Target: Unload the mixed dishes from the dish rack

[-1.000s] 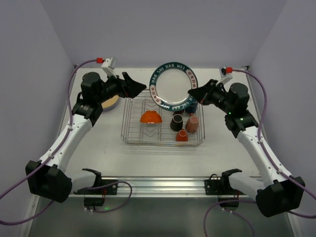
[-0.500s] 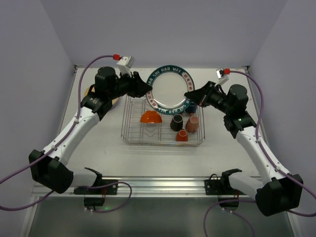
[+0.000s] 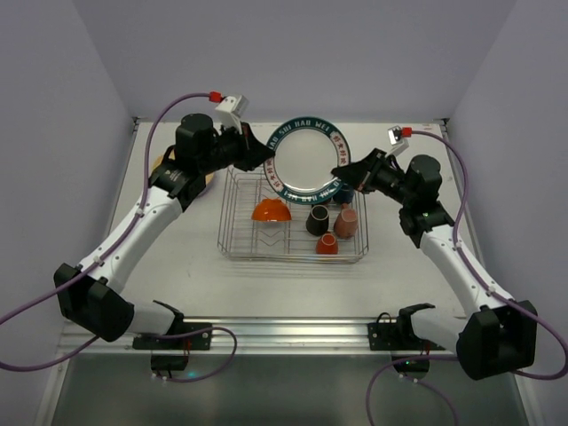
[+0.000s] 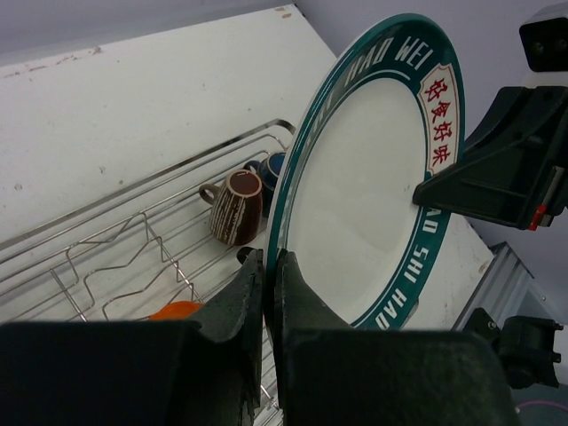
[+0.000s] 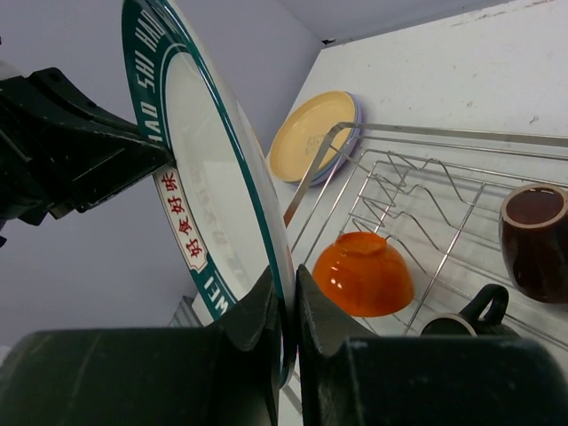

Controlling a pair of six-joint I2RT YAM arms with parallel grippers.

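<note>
Both arms wear white shells, left arm (image 3: pixel 133 238) and right arm (image 3: pixel 461 271), with chunky black joint housings (image 3: pixel 89 306) down at seven and five o'clock. Purple cables (image 3: pixel 153 133) loop off the wrists, and red plugs (image 3: pixel 214 95) cap small white camera blocks (image 3: pixel 232 107). The fingers (image 4: pixel 232 312) are matte black.

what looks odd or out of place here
Nothing is spilled or broken. The one odd sight: the teal-rimmed plate stands on edge over the dish rack, pinched at opposite rims by the left gripper and right gripper at once. The orange bowl lies upside down in the rack.
</note>
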